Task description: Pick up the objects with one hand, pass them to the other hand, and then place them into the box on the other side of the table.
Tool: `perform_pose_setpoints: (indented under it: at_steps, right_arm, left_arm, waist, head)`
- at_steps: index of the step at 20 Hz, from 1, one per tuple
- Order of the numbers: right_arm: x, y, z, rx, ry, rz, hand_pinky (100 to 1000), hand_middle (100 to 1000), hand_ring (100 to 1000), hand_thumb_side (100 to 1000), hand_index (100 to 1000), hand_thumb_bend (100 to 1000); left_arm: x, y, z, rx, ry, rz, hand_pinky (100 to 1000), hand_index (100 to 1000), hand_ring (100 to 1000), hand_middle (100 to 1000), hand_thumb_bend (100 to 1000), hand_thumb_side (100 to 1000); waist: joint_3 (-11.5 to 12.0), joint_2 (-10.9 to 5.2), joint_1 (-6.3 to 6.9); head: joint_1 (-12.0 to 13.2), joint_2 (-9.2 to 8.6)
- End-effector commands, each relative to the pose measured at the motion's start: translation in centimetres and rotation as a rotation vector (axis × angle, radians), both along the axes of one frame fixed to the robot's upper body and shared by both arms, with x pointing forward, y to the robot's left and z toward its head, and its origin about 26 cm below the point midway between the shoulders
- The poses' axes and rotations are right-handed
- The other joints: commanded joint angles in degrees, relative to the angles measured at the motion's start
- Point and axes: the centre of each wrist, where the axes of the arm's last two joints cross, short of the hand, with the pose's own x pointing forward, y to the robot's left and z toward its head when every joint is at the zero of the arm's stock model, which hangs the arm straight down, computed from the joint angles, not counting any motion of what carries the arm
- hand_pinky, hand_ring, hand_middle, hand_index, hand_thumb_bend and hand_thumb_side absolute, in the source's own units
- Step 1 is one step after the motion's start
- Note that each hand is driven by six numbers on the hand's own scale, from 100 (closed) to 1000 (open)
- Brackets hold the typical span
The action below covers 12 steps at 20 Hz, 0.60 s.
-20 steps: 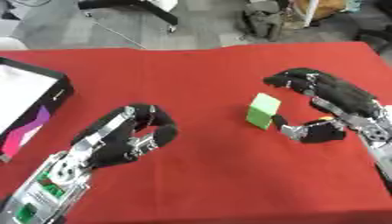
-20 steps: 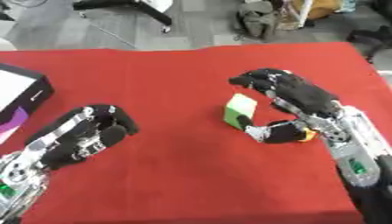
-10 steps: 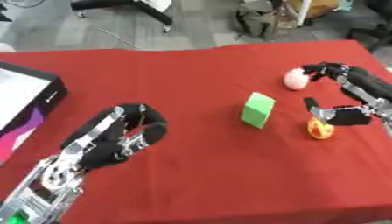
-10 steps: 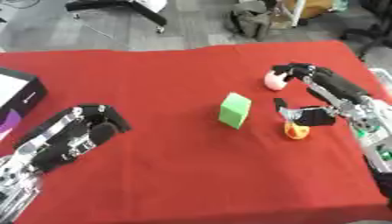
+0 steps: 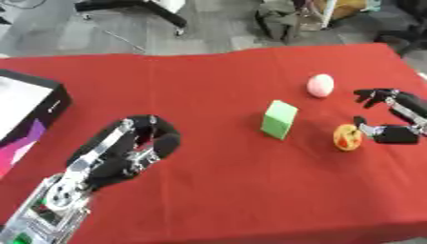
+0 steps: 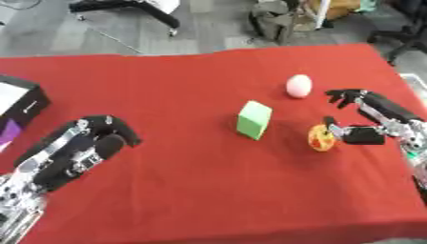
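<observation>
Taking stock of the bench [image 5: 208, 190], red-covered, with nothing yet delivered.

Task's things, all on the cloth on my right side:
- green block [image 5: 279, 119], upright near the middle, touched by neither hand.
- pink ball [image 5: 320, 85], beyond the block, toward the far edge.
- orange-and-yellow round piece [image 5: 347, 137], right of the block, just beside the thumb of my right hand.

Box [image 5: 25, 107]: black-walled with a white inside, at my far left edge, well apart from all three things. I see none of them in it.

Hands:
- right hand [image 6: 371, 119]: at the right edge, fingers spread and relaxed, holding nothing; the thumb sits next to the orange piece, and I cannot tell whether it touches.
- left hand [image 5: 133, 147]: low on the left, over bare cloth, fingers curled inward around nothing.

Progress, as I judge it: no pick, no pass and no placing is complete. Every thing is left to lift with my right hand, hand over to my left and set in the box.

Changes from a second ago: my right hand was arched closely about the green block; it has since drawn back to the right edge, away from the block, so the ball and the orange piece now show. The block stands in about the same place. My left hand stays curled and idle.
</observation>
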Motion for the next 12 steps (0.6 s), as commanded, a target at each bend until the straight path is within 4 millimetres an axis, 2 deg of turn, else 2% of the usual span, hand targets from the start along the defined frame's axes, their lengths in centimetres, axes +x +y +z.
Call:
perform_pose_setpoints:
  at_steps: [1,12]
  right_arm:
    - [0.2,-1.4,1.1,-0.061,0.01,-0.01,916,757,734,574,921,108]
    - [0.8,-0.9,-1.0,-0.108,0.077,0.004,913,755,732,580,912,110]
  left_arm:
    - [0.0,0.2,0.7,-0.009,-0.027,0.006,880,616,669,500,587,678]
    - [0.0,0.1,0.5,-0.016,-0.023,0.004,881,615,669,500,587,679]
  waist:
    - [0.05,-0.92,-0.08]
    - [0.24,-0.71,0.22]
  head:
    - [-0.18,-0.12]
    - [-0.27,-0.12]
